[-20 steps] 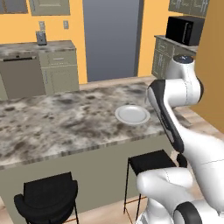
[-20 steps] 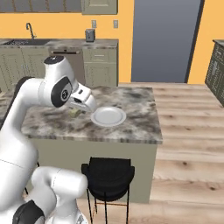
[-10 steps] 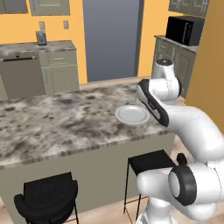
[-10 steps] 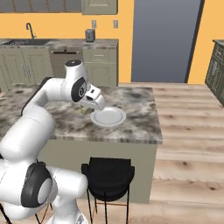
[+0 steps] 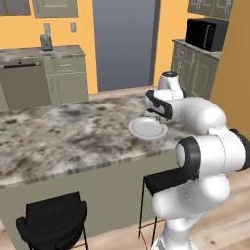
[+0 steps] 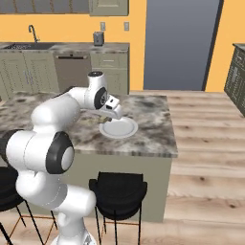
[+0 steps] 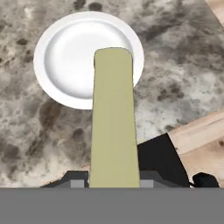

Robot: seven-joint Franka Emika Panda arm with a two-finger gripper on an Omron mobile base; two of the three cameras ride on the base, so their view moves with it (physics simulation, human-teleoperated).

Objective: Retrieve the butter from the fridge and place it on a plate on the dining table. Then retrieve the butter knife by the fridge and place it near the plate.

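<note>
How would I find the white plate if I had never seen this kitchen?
Look for the long island with the mottled marble top in the middle of the kitchen. Near the end by the robot arm lies the plate, round, shallow and plain white. It is the only dish on the top, and the gripper holds a pale yellow butter stick above it.

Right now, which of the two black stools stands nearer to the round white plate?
The black stool almost below the white plate; the other stool stands far along the marble dining table.
</note>
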